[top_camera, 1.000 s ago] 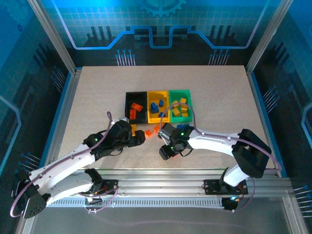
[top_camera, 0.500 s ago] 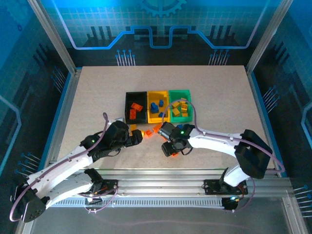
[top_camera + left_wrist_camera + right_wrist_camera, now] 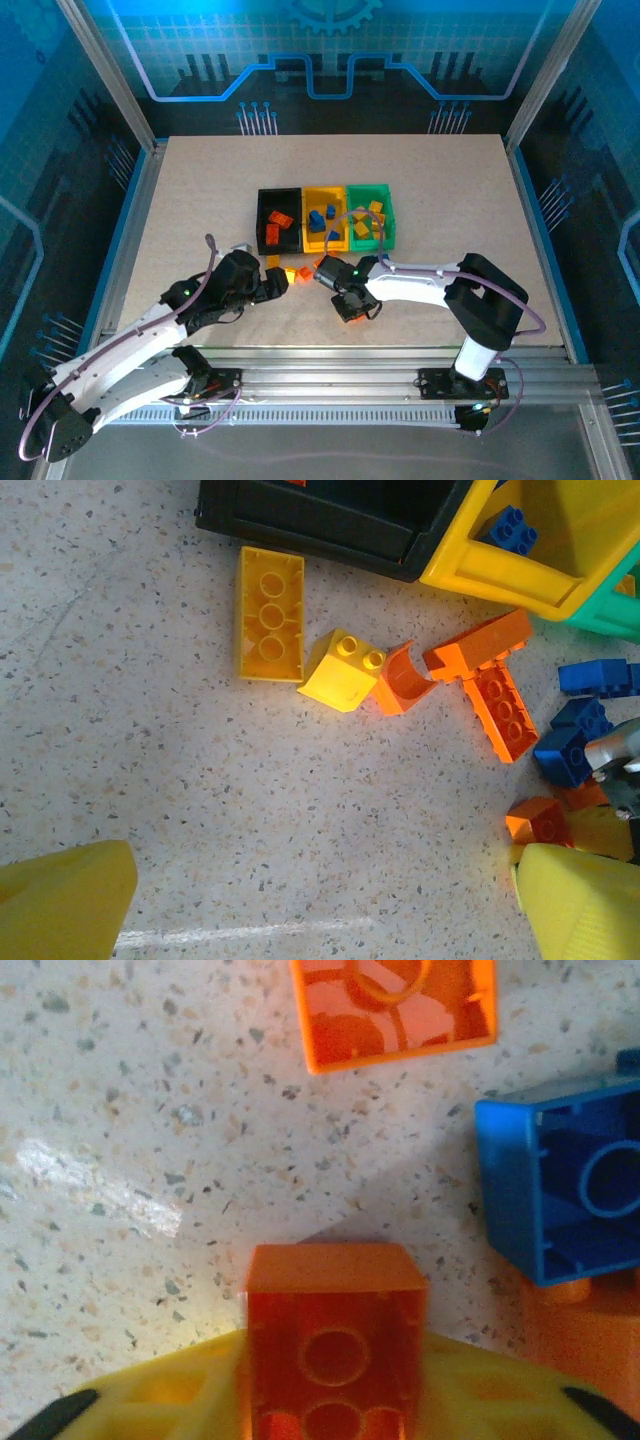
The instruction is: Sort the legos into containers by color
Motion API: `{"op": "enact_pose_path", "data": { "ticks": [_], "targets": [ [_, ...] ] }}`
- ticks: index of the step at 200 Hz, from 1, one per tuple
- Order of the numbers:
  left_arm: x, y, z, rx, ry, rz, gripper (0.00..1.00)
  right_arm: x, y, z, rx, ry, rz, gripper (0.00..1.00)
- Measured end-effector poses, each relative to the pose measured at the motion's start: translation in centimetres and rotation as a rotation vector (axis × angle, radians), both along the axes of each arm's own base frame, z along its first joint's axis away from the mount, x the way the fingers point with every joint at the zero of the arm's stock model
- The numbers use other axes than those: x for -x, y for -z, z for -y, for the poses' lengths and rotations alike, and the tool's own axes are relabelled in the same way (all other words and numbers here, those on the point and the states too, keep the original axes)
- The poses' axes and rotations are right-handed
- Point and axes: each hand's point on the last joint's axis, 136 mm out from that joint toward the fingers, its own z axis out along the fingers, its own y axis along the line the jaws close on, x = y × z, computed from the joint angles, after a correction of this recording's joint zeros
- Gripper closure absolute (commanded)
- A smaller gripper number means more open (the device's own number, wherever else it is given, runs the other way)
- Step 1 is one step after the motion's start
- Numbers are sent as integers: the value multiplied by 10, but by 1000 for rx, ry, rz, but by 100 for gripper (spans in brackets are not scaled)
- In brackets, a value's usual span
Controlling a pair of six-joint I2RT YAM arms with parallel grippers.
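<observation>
The black bin (image 3: 279, 222), yellow bin (image 3: 324, 218) and green bin (image 3: 370, 215) stand side by side mid-table and hold several legos. Loose legos lie in front of them: a long yellow brick (image 3: 269, 613), a small yellow brick (image 3: 343, 670), orange bricks (image 3: 495, 695) and blue bricks (image 3: 575, 740). My left gripper (image 3: 320, 910) is open over bare table just short of this pile, also seen from above (image 3: 283, 282). My right gripper (image 3: 335, 1370) is shut on an orange brick (image 3: 335, 1330), near the table at the pile's near right (image 3: 349, 308).
An upturned orange brick (image 3: 395, 1005) and an upturned blue brick (image 3: 565, 1185) lie just beyond the held brick. The right gripper's metal tip (image 3: 615, 755) shows at the right edge of the left wrist view. The two grippers are close together.
The right gripper has closed on the orange brick, and its arm's elbow has swung left. The left gripper stayed open and drew back slightly to the left.
</observation>
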Motion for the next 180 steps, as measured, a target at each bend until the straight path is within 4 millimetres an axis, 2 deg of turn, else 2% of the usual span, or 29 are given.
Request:
{"op": "enact_pose_path", "data": {
  "ticks": [24, 44, 68, 97, 117, 143, 180],
  "targets": [
    [1, 0, -1, 0, -3, 0, 1, -2, -4, -1, -4, -9, 12, 73],
    [2, 1, -5, -6, -12, -2, 1, -6, -22, -6, -46, -21, 47, 75],
    [6, 3, -10, -13, -21, -10, 1, -27, -68, -33, -165, -47, 124, 74],
    [12, 4, -16, -1, -36, -12, 1, -73, -137, -81, -340, -59, 242, 73],
    [17, 6, -20, 3, -40, -12, 1, -107, -162, -114, -414, -61, 294, 72],
    [22, 8, -23, 5, -49, -21, 1, -149, -163, -153, -448, -59, 317, 71],
    [27, 10, -26, 16, -57, -32, 1, -193, -132, -182, -434, -34, 306, 69]
  ]
}}
